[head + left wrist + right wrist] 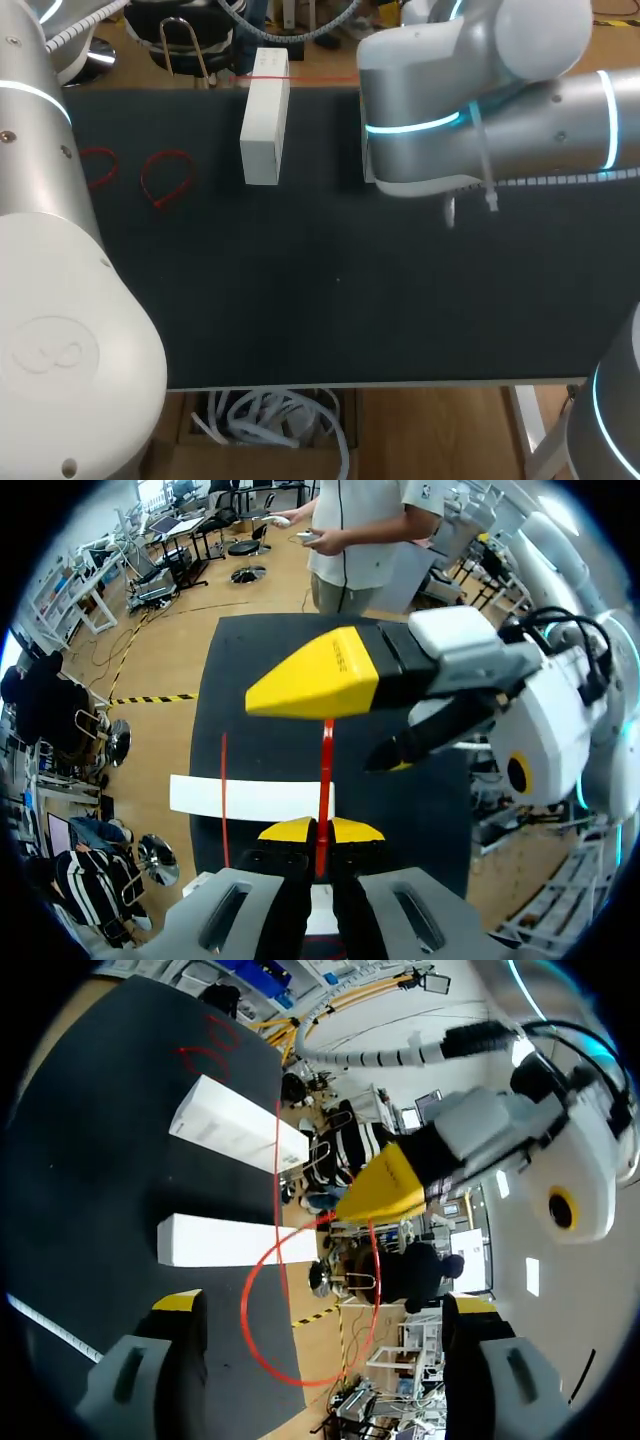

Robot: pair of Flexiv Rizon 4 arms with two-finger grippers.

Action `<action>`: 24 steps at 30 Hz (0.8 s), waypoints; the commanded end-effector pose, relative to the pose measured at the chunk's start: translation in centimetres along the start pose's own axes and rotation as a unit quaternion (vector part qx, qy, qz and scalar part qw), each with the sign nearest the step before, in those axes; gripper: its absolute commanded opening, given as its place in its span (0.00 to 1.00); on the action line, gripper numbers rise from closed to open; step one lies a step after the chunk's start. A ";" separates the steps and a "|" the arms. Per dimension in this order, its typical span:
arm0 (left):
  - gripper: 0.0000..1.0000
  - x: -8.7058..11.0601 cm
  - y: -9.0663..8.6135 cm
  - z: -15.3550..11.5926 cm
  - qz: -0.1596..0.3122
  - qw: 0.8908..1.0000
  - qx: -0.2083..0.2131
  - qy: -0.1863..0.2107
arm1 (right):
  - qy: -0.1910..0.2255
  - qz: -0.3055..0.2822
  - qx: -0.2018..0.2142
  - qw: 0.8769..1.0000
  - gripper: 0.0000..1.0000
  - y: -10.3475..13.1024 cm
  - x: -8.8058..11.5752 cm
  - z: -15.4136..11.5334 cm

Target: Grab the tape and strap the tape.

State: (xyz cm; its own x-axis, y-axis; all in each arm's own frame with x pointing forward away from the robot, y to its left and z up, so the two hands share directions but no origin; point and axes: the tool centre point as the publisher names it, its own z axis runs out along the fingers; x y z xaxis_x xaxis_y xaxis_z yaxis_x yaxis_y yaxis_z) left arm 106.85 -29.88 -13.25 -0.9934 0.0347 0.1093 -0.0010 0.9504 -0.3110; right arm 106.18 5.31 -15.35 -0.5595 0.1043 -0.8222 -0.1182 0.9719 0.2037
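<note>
The tape is a thin red strap (325, 770). My left gripper (318, 832) is shut on its lower end, yellow tips pressed together. The strap runs straight ahead to my right gripper (315, 735), whose yellow finger (315, 675) stands wide of its other finger. In the right wrist view the strap curls into a red loop (262, 1330) hanging between my right gripper's (320, 1310) open fingers, without both touching it. My left gripper (385, 1185) holds it from above. In the head view my right arm (470, 100) hides both grippers.
A white box (263, 120) lies at the table's back middle, and a second white box (230, 1242) shows in the right wrist view. Two more red loops (167, 178) (98, 165) lie at the back left. A straight red strap (300, 78) lies along the far edge.
</note>
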 end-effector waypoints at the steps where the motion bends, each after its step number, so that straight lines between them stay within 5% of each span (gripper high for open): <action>1: 0.00 0.0 -0.1 -0.1 0.000 1.000 -0.003 0.001 | 0.038 -0.001 -0.036 0.999 1.00 -2.8 -0.6 -0.8; 14: 0.00 0.0 -0.1 -0.1 0.000 1.000 -0.003 0.001 | 0.109 -0.042 -0.091 0.989 1.00 -7.2 -1.8 -0.2; 24: 0.00 0.0 -0.1 -0.1 0.000 1.000 -0.003 0.001 | 0.111 -0.061 -0.101 0.987 1.00 -8.7 -3.5 1.0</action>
State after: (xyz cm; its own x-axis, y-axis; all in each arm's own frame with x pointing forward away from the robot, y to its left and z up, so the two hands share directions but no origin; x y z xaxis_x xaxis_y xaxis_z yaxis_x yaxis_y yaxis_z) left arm 106.86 -29.89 -13.25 -0.9934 0.0348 0.1093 -0.0010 0.9504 -0.3111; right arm 109.68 -2.86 -15.12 -0.6116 -0.0331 -0.7905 -0.2952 0.9365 0.1891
